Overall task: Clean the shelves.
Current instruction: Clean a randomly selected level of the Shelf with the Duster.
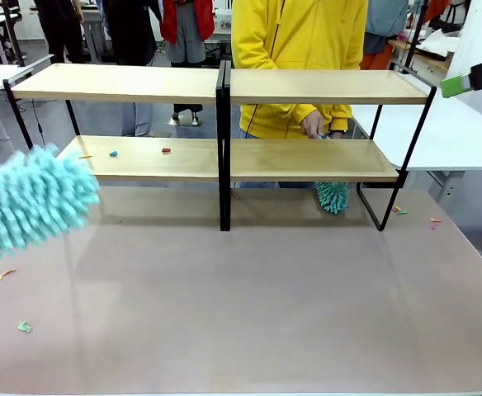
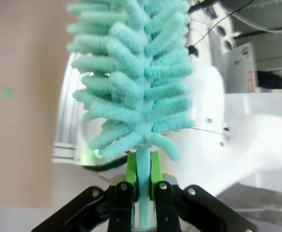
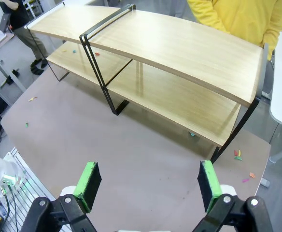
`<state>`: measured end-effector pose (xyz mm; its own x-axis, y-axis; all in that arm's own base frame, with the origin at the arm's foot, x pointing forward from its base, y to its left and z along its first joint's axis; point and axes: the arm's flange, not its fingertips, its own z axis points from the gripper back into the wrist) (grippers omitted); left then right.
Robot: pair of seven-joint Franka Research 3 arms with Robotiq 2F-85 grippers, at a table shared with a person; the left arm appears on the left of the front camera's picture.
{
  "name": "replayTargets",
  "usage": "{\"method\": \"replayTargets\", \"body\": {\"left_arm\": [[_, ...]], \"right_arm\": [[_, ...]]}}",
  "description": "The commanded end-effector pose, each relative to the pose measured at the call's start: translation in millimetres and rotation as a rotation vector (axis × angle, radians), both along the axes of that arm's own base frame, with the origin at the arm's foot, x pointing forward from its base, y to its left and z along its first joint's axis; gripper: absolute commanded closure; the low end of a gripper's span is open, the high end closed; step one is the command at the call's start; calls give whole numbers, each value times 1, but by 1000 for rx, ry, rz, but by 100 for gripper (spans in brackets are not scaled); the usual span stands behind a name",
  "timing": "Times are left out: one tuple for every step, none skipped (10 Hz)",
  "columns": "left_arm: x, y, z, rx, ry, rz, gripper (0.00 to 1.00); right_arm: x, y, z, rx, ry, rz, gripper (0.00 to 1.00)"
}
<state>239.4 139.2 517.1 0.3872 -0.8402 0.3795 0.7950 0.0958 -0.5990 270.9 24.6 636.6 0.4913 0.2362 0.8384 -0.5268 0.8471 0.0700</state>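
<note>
Front view: two joined shelves (image 1: 224, 157) stand across the far tabletop (image 1: 266, 313), with three scraps (image 1: 113, 153) on the lower left board. There are two teal dusters (one per side): the near duster (image 1: 30, 202) at left, and the far duster (image 1: 333, 196) hanging below the person's hand (image 1: 313, 124). Left wrist view adds the left pincer (image 2: 143, 166), clamped tight on the near duster's handle. Right wrist view shows the right pincer (image 3: 149, 180) spread wide and empty, facing the shelves.

The duster (image 1: 26, 202) hangs at the table's (image 1: 266, 313) left, the shelves (image 1: 142, 82) behind it and running right. Scraps (image 1: 113, 153) lie on the lower board (image 1: 183, 161) just beyond it.
</note>
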Motion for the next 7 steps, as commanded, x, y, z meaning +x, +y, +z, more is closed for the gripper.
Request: {"method": "replayTargets", "body": {"left_arm": [[5, 23, 33, -124, -146, 95, 88], [6, 36, 67, -164, -242, 249, 88], [-1, 56, 101, -206, -291, 286, 88], [-13, 78, 131, -267, -316, 293, 88], [-18, 101, 151, -317, -360, 370, 88], [-15, 122, 161, -330, -351, 405, 88], [-3, 130, 155, -359, -251, 470, 88]], "right_arm": [[0, 0, 0, 1, 0, 1, 0], [0, 0, 0, 1, 0, 1, 0], [0, 0, 0, 1, 0, 1, 0], [0, 0, 0, 1, 0, 1, 0], [0, 0, 0, 1, 0, 1, 0], [0, 0, 0, 1, 0, 1, 0], [0, 0, 0, 1, 0, 1, 0]]}}
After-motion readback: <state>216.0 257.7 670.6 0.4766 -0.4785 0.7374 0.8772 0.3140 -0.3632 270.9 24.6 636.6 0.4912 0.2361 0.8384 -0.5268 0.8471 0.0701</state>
